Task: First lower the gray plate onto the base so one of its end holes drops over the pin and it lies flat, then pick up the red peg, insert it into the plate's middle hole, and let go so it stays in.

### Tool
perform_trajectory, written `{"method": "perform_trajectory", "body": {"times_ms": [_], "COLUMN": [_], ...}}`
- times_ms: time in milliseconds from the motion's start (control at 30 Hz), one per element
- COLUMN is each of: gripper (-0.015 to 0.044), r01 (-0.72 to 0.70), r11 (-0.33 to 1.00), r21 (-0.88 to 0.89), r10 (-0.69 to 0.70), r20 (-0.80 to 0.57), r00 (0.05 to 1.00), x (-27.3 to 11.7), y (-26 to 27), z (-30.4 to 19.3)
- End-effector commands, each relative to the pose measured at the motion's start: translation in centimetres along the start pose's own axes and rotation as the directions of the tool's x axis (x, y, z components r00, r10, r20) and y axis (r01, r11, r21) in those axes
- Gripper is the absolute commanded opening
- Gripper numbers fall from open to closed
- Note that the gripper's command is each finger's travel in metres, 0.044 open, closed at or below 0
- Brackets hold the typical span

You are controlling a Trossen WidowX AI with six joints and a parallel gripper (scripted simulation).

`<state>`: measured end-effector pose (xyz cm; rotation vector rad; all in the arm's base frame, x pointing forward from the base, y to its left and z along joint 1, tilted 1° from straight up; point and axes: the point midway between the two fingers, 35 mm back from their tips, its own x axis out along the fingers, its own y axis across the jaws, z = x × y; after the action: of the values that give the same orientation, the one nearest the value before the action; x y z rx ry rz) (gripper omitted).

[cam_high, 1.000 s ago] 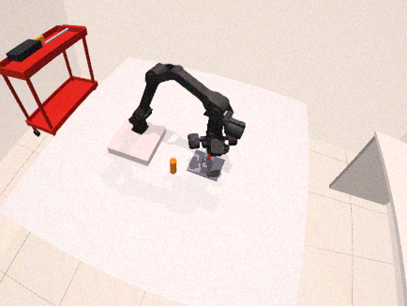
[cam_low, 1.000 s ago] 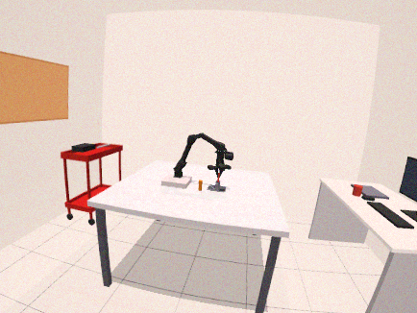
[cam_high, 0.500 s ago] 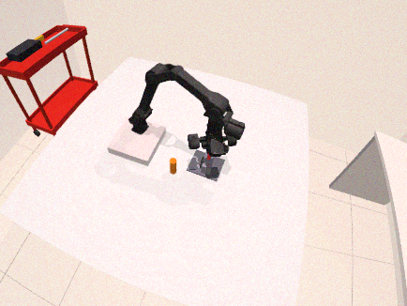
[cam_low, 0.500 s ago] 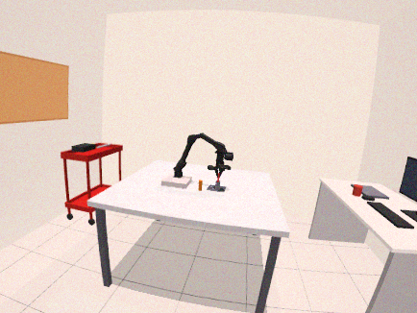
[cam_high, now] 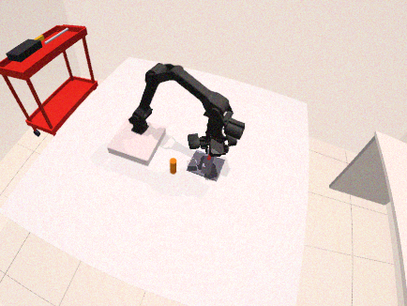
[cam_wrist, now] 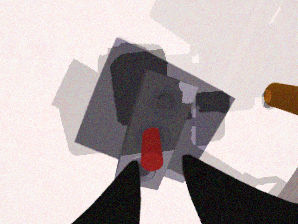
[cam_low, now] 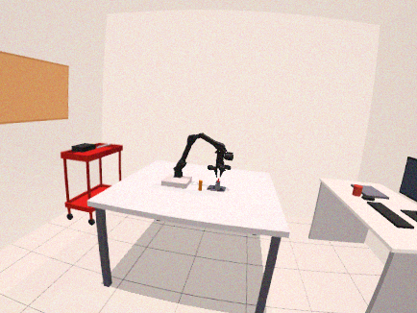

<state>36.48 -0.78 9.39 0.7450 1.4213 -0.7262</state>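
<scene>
Gently now with the red peg (cam_high: 209,158) (cam_low: 218,180) (cam_wrist: 151,150): probably light, stiff and rather smooth, so best handled by the sides near the top, square across, without squeezing hard or twisting. Seen upright in the gray plate (cam_low: 217,185) (cam_wrist: 172,120), apparently at the middle hole, above the dark base (cam_high: 217,176) (cam_wrist: 95,120), right of the orange cylinder (cam_high: 173,166) (cam_low: 200,185) (cam_wrist: 282,98) in the top and exterior views. Cannot tell how deeply seated, nor how snug in the hole. Look to the gripper (cam_high: 212,154) (cam_low: 218,176) (cam_wrist: 161,159): parted a little, well short of wide, with nothing held and bare space on either side of the red top in the wrist view. Open further before lifting, then rise straight up; don't brush sideways, for fear of tipping something so slim or dragging the plate off level. Likely nearly finished, barring a shallow fit. Should it need regrasping, take hold high and press straight down, lightly.
</scene>
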Motion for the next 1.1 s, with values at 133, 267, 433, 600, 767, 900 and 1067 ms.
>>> {"method": "perform_trajectory", "body": {"times_ms": [133, 267, 433, 600, 767, 900, 1067], "gripper": [0.015, 0.015, 0.015, 0.015, 0.015, 0.015, 0.015], "r01": [0.001, 0.001, 0.004, 0.004, 0.004, 0.004, 0.004], "r11": [1.0, 1.0, 1.0, 1.0, 1.0, 1.0, 1.0], "r21": [0.0, -0.002, -0.009, -0.009, -0.009, -0.009, -0.009], "r10": [-0.001, -0.001, -0.004, -0.004, -0.004, -0.004, -0.004], "r20": [0.0, 0.0, 0.001, 0.001, 0.001, 0.001, 0.001], "r00": [1.0, 1.0, 1.0, 1.0, 1.0, 1.0, 1.0], "x": [0.0, -0.1, -0.5, -0.8, -1.1, -1.3, -1.6], "y": [0.0, 0.0, 0.0, 0.0, 0.1, 0.1, 0.1], "z": [0.0, 0.0, 0.0, 0.0, -0.1, -0.1, -0.1]}}
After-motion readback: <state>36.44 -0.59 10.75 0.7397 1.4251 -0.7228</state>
